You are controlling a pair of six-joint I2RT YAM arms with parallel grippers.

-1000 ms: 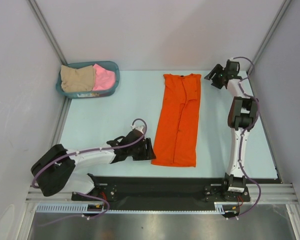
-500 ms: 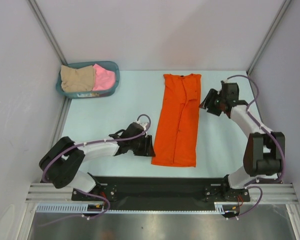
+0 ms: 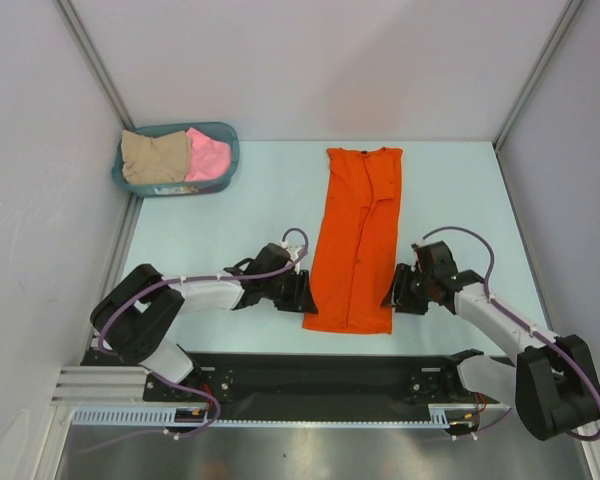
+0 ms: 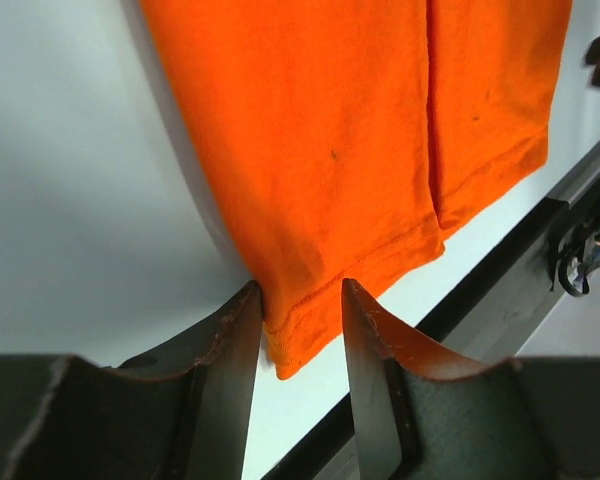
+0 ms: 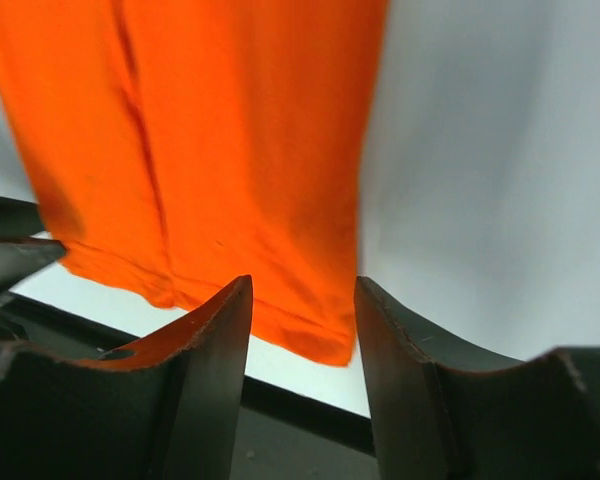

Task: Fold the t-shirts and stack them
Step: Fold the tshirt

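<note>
Where the orange t-shirt (image 3: 358, 240) lies at the centre of the bench (image 3: 230, 230), it is folded lengthwise into a narrow flat strip. Its neck end points to 12 o'clock and its hem end to 6 o'clock. A seam-like crease runs down the strip's length, and the cloth is plain and bright.

The left tool (image 3: 300, 293) is at the hem's 9 o'clock corner. Its jaws are partly open and straddle that corner, and the cloth lies between the fingers (image 4: 235, 340) without being pinched.

The right tool (image 3: 392, 290) is at the hem's 3 o'clock corner. Its jaws are likewise partly open, the cloth edge lies between them, and nothing is clamped.

The teal basket (image 3: 230, 141) stands at 10 o'clock, in the far corner of the bench, well apart from the strip. It holds the beige t-shirt (image 3: 153, 157) on its 9 o'clock side and the pink t-shirt (image 3: 208, 155) on its 3 o'clock side. Both are bunched and unfolded, and they touch each other.
</note>
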